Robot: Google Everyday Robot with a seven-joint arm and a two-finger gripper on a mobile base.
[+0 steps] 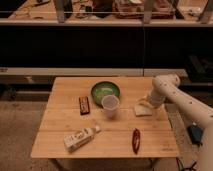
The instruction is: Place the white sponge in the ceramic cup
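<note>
The white sponge [143, 110] lies flat on the wooden table [60, 125], right of centre. The ceramic cup [110, 106] stands upright just in front of the green bowl, to the left of the sponge. My gripper [148, 102] reaches in from the right on a white arm and sits right at the sponge's upper right edge, low over the table. Part of the sponge is hidden under the gripper.
A green bowl [105, 91] stands behind the cup. A brown bar [84, 105] lies to the cup's left. A white-labelled bottle [80, 138] lies on its side at the front left. A red object [136, 140] lies at the front right.
</note>
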